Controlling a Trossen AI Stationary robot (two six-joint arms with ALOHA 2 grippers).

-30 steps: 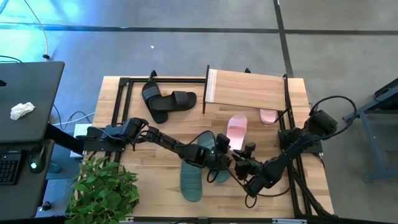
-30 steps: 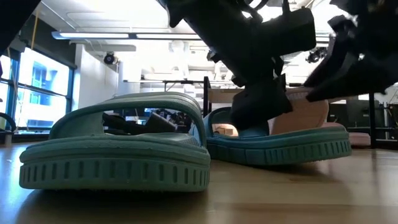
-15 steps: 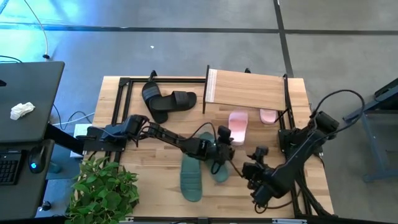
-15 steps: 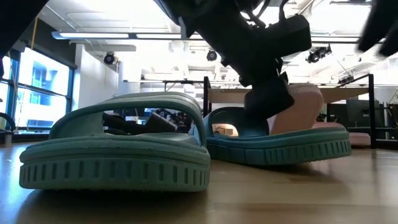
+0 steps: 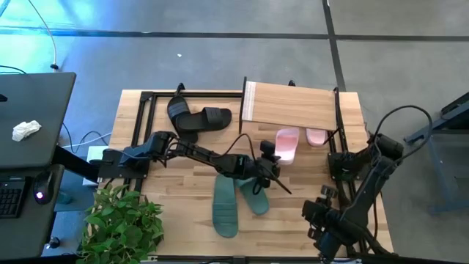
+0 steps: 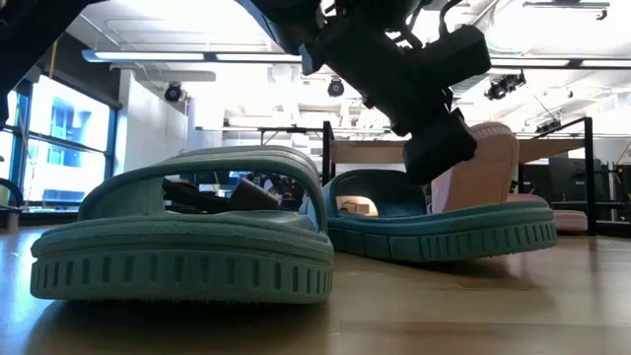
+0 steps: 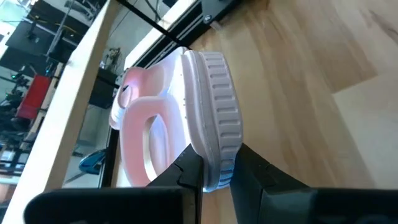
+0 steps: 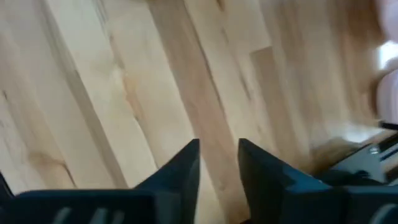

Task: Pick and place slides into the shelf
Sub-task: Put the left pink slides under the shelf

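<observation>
Outstretched, the left end effector (image 7: 214, 171) pinches a pink slide (image 7: 186, 118) near the shelf (image 5: 291, 105).

My left arm reaches far across the table to the middle, and my left gripper (image 5: 272, 156) is closed on the toe of a pink slide (image 7: 186, 118). My right arm is folded back at the near right corner; the right gripper (image 8: 217, 163) has its fingers slightly apart, holding nothing.
</observation>
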